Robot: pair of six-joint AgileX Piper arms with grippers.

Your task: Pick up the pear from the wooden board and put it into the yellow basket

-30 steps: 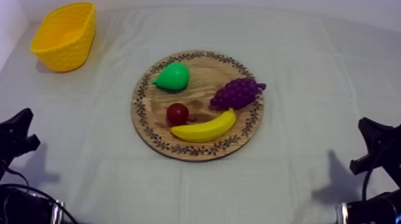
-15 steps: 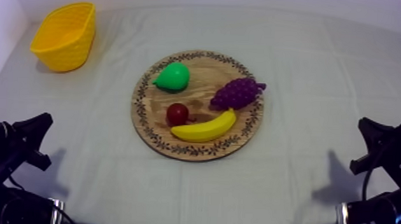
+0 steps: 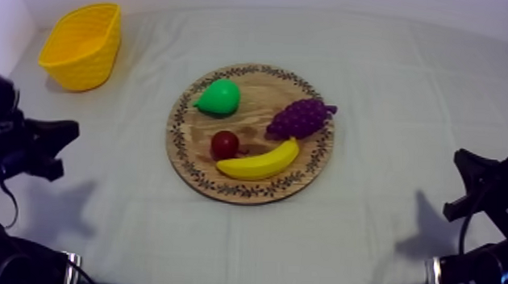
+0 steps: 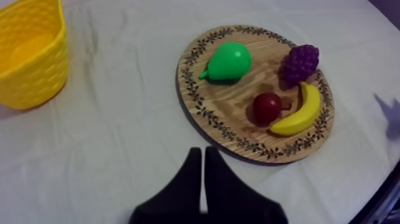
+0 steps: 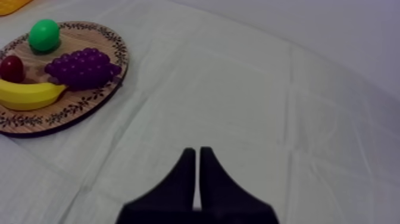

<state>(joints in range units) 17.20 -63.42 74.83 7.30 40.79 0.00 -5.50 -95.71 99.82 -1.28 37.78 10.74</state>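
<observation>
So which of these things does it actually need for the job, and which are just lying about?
Needed: pear, wooden board, yellow basket.
Just lying about: banana, bunch of grapes, small red fruit.

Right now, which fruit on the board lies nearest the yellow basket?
The green pear: it sits at the board's rim toward the basket, while the grapes, banana and small red fruit lie farther.

Open cloth between board and basket
</observation>
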